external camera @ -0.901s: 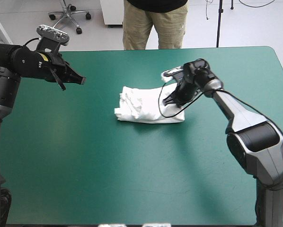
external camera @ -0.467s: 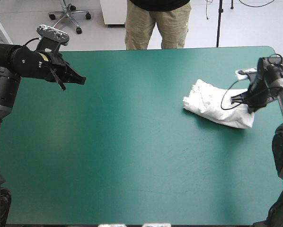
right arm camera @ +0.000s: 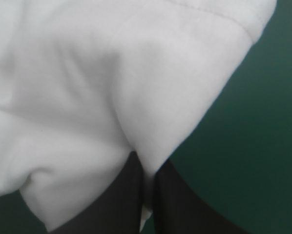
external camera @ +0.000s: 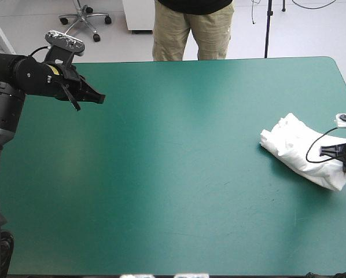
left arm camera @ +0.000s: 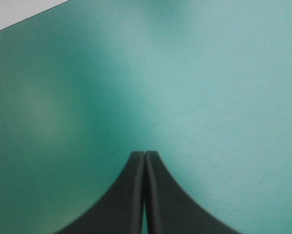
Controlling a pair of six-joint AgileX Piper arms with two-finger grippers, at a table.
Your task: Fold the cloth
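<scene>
Placement step: right gripper (right arm camera: 147,166) pinches folded T-shirt (external camera: 303,152) at table (external camera: 179,191) edge (left gripper (left arm camera: 144,155) closed, empty); next, presumably release.

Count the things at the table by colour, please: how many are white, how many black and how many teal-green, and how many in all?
White: 1, the T-shirt
Black: 2, the left tool and the right tool
Teal-green: 1, the table cover
Total: 4
</scene>
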